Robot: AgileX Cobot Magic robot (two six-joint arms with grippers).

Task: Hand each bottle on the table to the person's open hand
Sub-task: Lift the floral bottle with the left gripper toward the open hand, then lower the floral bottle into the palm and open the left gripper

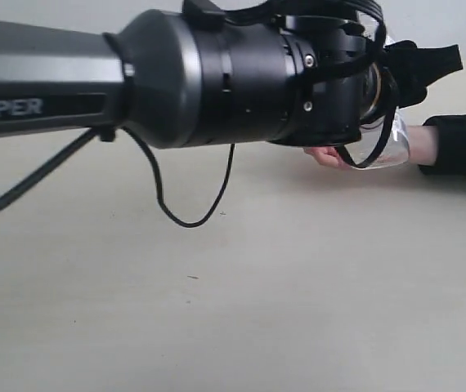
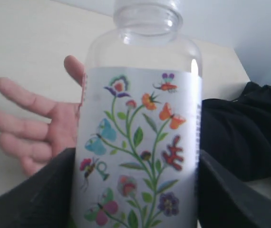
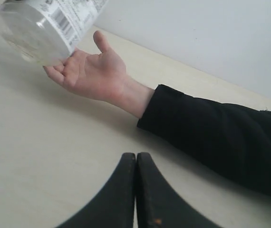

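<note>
Table [image 1: 217, 327]: a wide pale surface was seen under everything; no other bottle was shown on it in any view
Left arm [image 1: 69, 82]: it was stretched across the exterior view from the left, with its end brought over the person's side of the table
Black sleeve [image 3: 221, 137]: the forearm was laid on the table, reaching in from the right of the exterior view
Person's open hand [image 3: 90, 71]: it was held palm up and low over the table, with the fingers spread
Bottle [image 3: 45, 26]: the clear one with the colourful flower print was carried off the table and tilted, directly above the fingers of the open hand; whether hand and bottle touched could not be told
Long axis: it was seen to run across the left tool, neck upward
Left tool [image 2: 135, 164]: it was clamped on the bottle's label, one finger on each side
Right tool [image 3: 136, 190]: its fingers were pressed together on nothing, well apart from the bottle
Coming move: a short drop into the palm was judged to be all that was left before release
</note>
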